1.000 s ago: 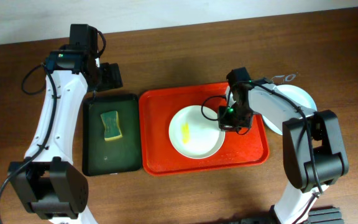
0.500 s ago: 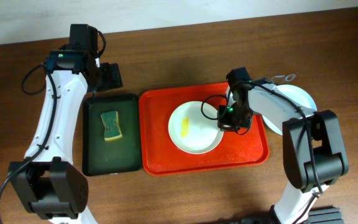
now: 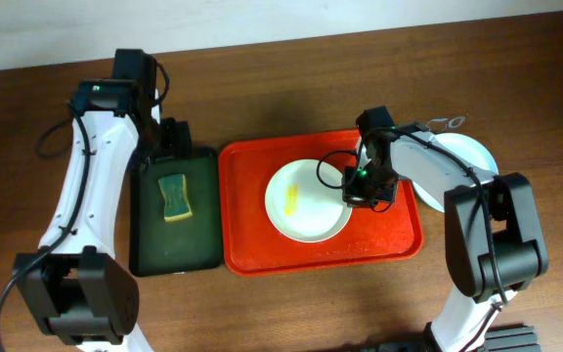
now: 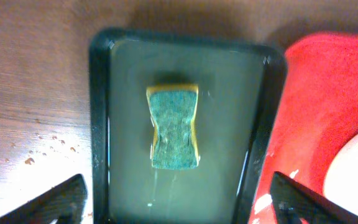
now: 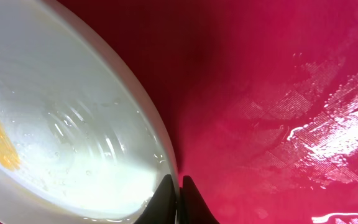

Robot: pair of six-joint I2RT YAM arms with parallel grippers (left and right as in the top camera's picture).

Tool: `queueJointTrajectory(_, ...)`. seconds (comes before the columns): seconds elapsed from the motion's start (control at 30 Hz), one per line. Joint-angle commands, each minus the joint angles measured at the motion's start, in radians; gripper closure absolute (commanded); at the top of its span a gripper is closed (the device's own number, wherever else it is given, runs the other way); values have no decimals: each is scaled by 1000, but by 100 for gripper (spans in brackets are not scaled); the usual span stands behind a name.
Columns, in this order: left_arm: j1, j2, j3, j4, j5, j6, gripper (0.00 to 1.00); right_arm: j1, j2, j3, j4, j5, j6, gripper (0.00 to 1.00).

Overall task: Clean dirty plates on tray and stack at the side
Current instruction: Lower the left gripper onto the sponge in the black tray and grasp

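Our right gripper has its fingertips pressed together on the right rim of the cream plate. The plate lies in the middle of the red tray with a yellow smear left of its centre. The right arm reaches in from the table's near right corner, its wrist bent down onto the tray. It crosses over the stacked plates by the tray's far right corner; we cannot tell how many lie there.

Our left gripper hangs with fingers wide apart and nothing between them, above the far edge of the dark green tray. A sponge lies in that tray's far half.

Both wrist views show the wet sheen on the red tray, and only the left wrist view shows the droplets on the table. From overhead, both sets of fingertips are hard to make out.
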Motion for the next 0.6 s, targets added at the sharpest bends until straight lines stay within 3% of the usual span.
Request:
queueJointTrajectory(0.0, -4, 2, -110, 18, 26, 21, 16, 5, -10, -7, 0, 6, 9, 96)
queueJointTrajectory(0.1, -4, 8, -230, 122, 27, 20, 16, 5, -10, -7, 0, 6, 9, 96)
queueJointTrajectory(0.27, -4, 29, -369, 272, 27, 20, 25, 5, -10, -7, 0, 6, 9, 95)
queueJointTrajectory(0.57, -4, 123, -375, 342, 0, 20, 27, 5, -10, -7, 3, 12, 9, 95)
